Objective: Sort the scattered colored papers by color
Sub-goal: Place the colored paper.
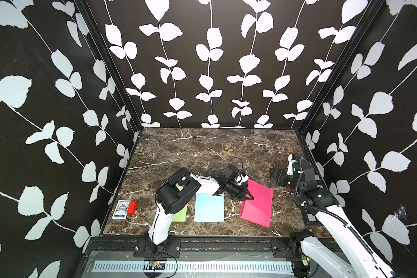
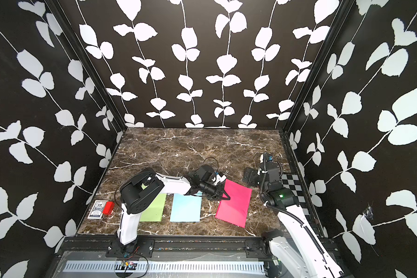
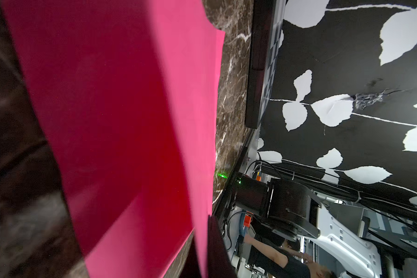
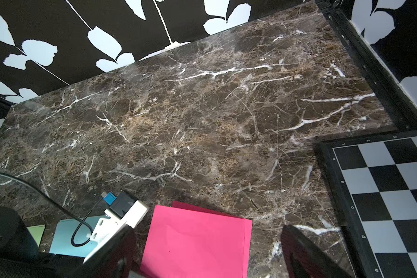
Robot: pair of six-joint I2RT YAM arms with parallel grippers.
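Pink papers [image 2: 234, 204] sit next to a blue sheet [image 2: 185, 208] and a green sheet [image 2: 154, 209]. Left fingers [image 2: 226, 198] pinch a pink edge; right fingers [image 4: 301, 255] hang wide, empty.

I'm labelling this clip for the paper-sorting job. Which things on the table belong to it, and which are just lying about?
Part of the job:
- green paper
- blue paper
- pink papers, stacked slightly askew

Just lying about:
- checkerboard panel
- card box
- red block beside the box
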